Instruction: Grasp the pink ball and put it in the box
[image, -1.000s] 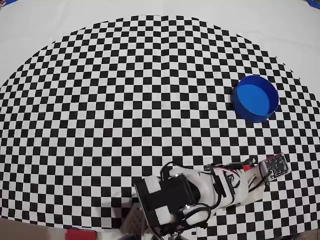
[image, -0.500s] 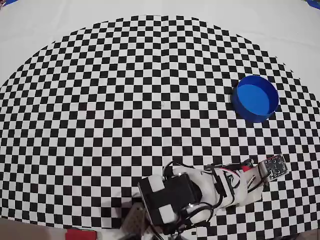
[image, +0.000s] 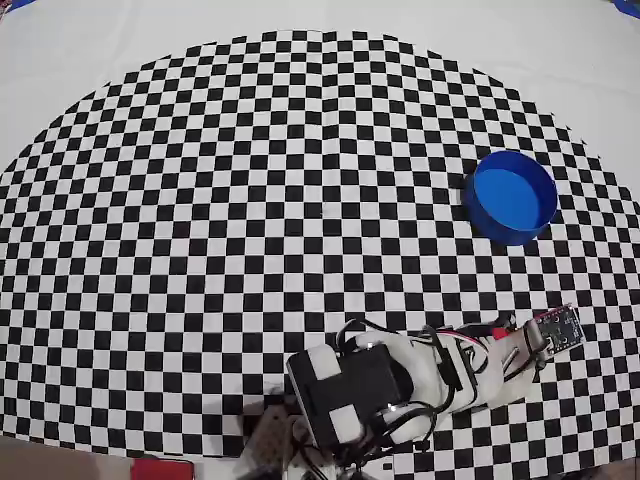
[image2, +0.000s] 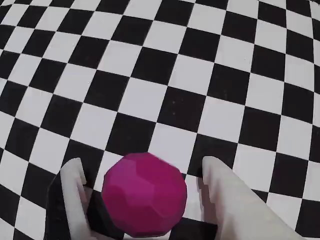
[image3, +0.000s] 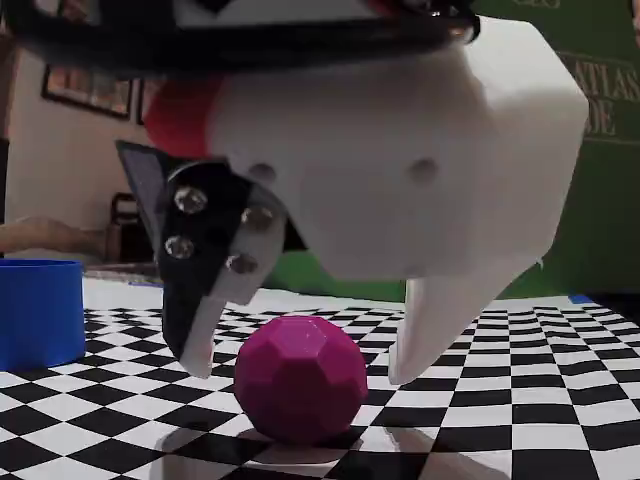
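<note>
Between the fingers: the pink ball sits on the checkered surface, faceted magenta, low in the wrist view and just in front of the lens in the fixed view.
Gripper: the gripper is about half open, one finger on each side of the ball; a gap shows on both sides in the fixed view, so nothing is clamped yet.
Ball in the overhead view: hidden under the arm, so its place there cannot be read directly.
Box: the blue box stands at the right of the overhead view, well apart from the gripper and farther up the picture; its wall also shows at the left edge of the fixed view. It looks empty.
Change: over the last second the arm has shifted slightly rightward in the overhead view, the camera board at its tip moving with it; the box has not moved.
Meaning: likely the final settling around the ball, with closing the fingers as the next step.
Arm pose: folded low at the bottom edge of the overhead view, reaching right, the gripper slanting outward with its tips near the surface.
</note>
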